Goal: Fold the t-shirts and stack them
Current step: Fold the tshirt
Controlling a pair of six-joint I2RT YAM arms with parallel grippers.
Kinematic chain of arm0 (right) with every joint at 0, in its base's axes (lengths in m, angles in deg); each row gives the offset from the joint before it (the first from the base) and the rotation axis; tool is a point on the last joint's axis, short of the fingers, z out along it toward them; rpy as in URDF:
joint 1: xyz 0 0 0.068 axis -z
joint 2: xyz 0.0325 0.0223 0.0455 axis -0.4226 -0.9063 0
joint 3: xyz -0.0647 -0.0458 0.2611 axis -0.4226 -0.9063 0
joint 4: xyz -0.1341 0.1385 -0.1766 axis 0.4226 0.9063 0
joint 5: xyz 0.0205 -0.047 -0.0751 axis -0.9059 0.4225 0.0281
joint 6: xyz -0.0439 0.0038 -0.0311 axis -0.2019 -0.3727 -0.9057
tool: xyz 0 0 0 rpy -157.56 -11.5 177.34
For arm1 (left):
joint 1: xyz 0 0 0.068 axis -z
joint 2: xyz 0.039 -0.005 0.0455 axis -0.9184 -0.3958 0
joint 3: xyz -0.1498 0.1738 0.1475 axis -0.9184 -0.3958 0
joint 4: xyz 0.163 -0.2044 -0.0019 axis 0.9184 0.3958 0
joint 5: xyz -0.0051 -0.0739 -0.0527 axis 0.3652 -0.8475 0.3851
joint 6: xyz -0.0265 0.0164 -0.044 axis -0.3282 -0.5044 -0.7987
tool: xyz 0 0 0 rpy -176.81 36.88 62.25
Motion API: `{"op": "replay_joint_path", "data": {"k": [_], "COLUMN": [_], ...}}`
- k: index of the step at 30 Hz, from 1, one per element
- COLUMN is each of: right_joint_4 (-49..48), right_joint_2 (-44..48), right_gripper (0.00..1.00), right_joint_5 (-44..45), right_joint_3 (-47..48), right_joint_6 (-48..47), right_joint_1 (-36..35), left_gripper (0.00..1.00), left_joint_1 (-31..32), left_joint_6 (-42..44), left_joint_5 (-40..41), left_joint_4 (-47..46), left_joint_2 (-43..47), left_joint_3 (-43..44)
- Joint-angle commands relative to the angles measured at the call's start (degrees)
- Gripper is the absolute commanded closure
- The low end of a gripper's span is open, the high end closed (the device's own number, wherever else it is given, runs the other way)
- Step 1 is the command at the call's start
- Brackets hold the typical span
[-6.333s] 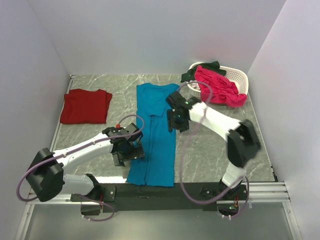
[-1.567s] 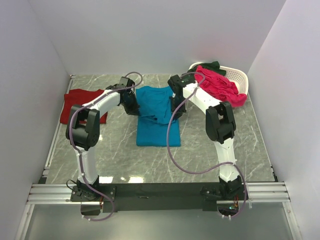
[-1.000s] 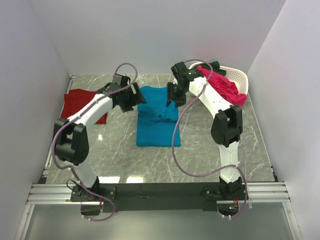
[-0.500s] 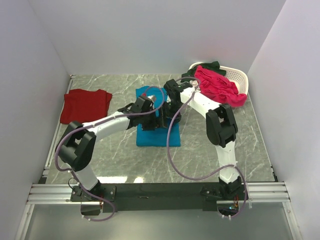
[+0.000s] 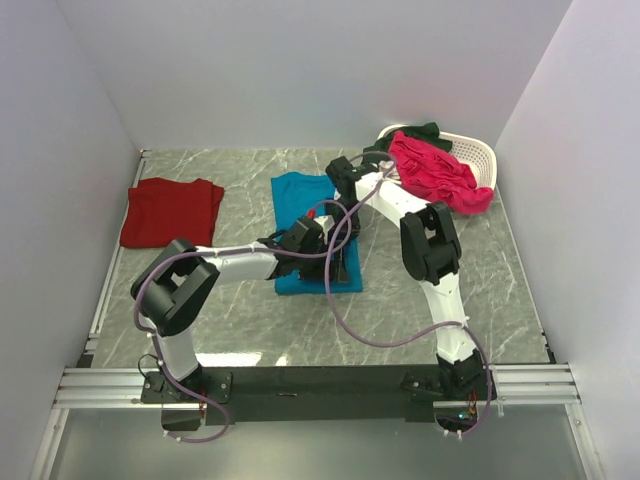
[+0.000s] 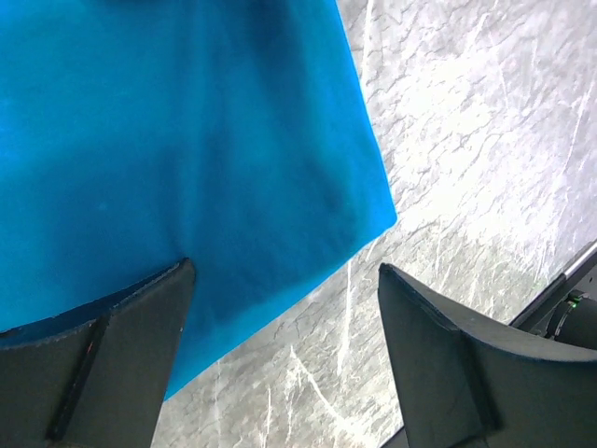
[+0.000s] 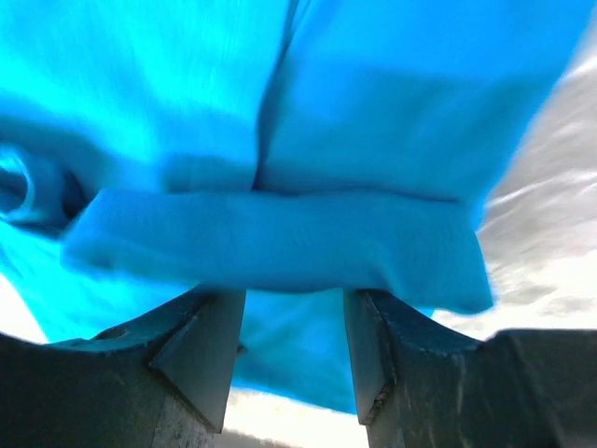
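**Three cameras, one shared patch**

The top camera sits high behind the arm bases, tilted down and forward, far enough back to take in the whole table; the left wrist camera looks down at a slant from close above, past its own fingers, at a corner of the shirt and bare table; the right wrist camera is nearer still, the cloth filling most of its frame; all three share that shirt at mid-table.

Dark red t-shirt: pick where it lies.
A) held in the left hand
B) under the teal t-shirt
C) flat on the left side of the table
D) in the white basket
C: the dark red t-shirt lies flat on the table at the left, apart from the teal t-shirt and the basket.
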Motion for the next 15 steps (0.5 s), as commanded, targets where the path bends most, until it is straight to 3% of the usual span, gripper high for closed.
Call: {"op": "replay_joint_path", "data": {"k": [1, 5, 10, 15], "right_joint_4": [-5.35, -17.71, -19.69, -18.28], "right_joint_2": [1.79, 6.09, 8.21, 12.33], "right_gripper": [0.47, 0.47, 0.47, 0.44], "right_joint_5": [6.56, 7.81, 6.66, 6.48], "right_joint_3": [2.79, -1.86, 1.02, -0.45], "right_joint_6": [1.92, 4.65, 5.09, 3.16], "right_joint_1": [2.31, 3.81, 4.25, 4.17], "left_gripper": [0.13, 0.13, 0.12, 0.11], "left_joint_1": [0.92, 1.98, 2.33, 2.25], "left_joint_6": [1.28, 1.45, 1.81, 3.3], "left_joint_5": [0.17, 0.16, 0.69, 4.38], "left_joint_4": [0.22, 0.4, 1.98, 7.51], "left_joint_2": [-2.14, -1.96, -0.91, 3.31], "left_joint_3": [-3.32, -3.77, -3.24, 3.07]}}
